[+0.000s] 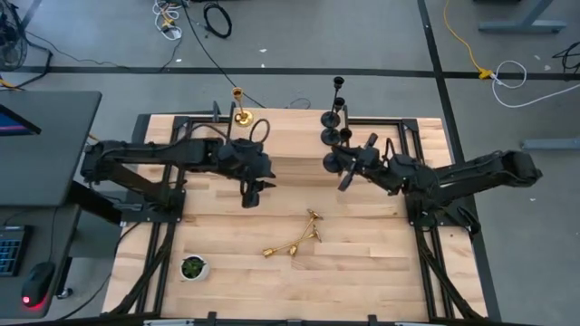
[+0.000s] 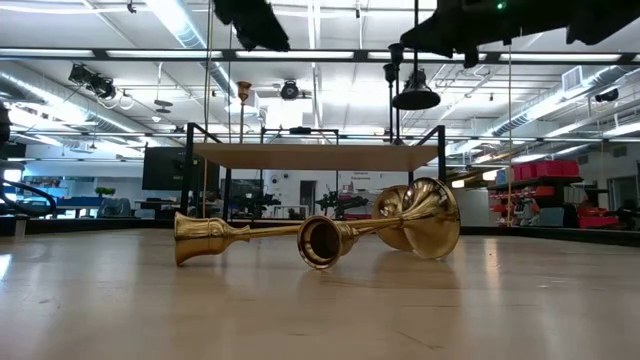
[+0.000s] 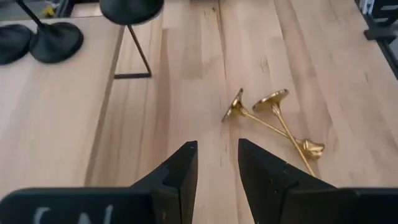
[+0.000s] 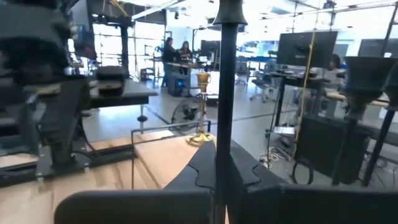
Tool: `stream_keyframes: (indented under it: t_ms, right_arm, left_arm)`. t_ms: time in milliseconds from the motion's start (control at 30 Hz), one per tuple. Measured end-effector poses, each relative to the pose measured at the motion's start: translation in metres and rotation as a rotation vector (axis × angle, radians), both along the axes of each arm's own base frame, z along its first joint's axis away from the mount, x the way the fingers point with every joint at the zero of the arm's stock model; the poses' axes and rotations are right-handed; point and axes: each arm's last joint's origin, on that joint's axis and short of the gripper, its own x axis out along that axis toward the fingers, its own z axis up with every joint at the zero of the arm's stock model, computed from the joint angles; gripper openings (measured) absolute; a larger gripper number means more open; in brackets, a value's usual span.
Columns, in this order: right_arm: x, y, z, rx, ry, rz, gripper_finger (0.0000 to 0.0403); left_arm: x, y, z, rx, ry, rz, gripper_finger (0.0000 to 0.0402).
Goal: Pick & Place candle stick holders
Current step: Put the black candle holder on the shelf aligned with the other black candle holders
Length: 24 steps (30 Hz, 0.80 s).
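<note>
On table: two fallen gold holders [image 1: 294,237]

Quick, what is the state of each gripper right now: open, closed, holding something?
Left gripper: jaws open, holding nothing, above the bare table.
Right gripper: jaws closed on the stem of a black candle stick holder.

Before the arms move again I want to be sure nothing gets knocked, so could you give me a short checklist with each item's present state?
1. Right gripper shut on a black holder: ok.
2. Left gripper open and empty, above bare table: ok.
3. Two gold holders upright: not ok, both lie on their sides, crossed.
4. Gold holder on the raised shelf upright: ok.
5. Black holders on the shelf upright: ok.
6. Plant pot away from both arms: ok.
</note>
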Motion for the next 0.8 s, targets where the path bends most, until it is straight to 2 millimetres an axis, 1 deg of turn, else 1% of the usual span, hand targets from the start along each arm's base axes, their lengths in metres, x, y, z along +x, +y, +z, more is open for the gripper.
stream_keyframes:
  t_ms: [100,167,200,267,333,433,567,600,667,800]
  right_arm:
    - [0.0,-0.009,0.0,-0.001,0.003,-0.018,0.0002]
    - [0.0,-0.014,-0.001,0.006,0.0,-0.029,0.0002]
    - [-0.001,-0.017,-0.001,0.012,0.003,-0.029,0.0002]
    - [0.0,-0.023,-0.003,0.021,0.01,-0.036,0.0002]
    - [0.001,-0.029,-0.005,0.037,0.016,-0.035,0.0002]
    - [0.004,-0.037,-0.009,0.049,0.015,-0.043,0.0002]
    - [0.009,-0.049,-0.018,0.063,0.023,-0.076,0.0002]
    - [0.011,-0.051,-0.017,0.06,0.005,-0.069,0.0002]
    - [0.012,-0.055,-0.02,0.06,0.015,-0.056,0.0002]
    - [0.014,-0.062,-0.026,0.067,0.038,-0.066,0.0001]
  left_arm:
    - [-0.01,0.0,-0.016,-0.02,-0.037,0.017,0.0117]
    - [-0.017,-0.002,-0.032,-0.042,-0.046,0.032,0.0117]
    - [-0.02,-0.003,-0.035,-0.052,-0.083,0.035,0.0117]
    - [-0.031,-0.005,-0.052,-0.06,-0.079,0.043,0.0117]
    - [-0.037,-0.007,-0.061,-0.075,-0.128,0.057,0.0117]
    - [-0.048,-0.01,-0.079,-0.093,-0.14,0.069,0.0117]
    - [-0.058,-0.012,-0.09,-0.115,-0.168,0.085,0.0117]
    - [-0.058,-0.013,-0.091,-0.119,-0.182,0.084,0.0117]
    - [-0.061,-0.014,-0.092,-0.121,-0.179,0.079,0.0117]
    - [-0.06,-0.018,-0.091,-0.128,-0.192,0.068,0.0117]
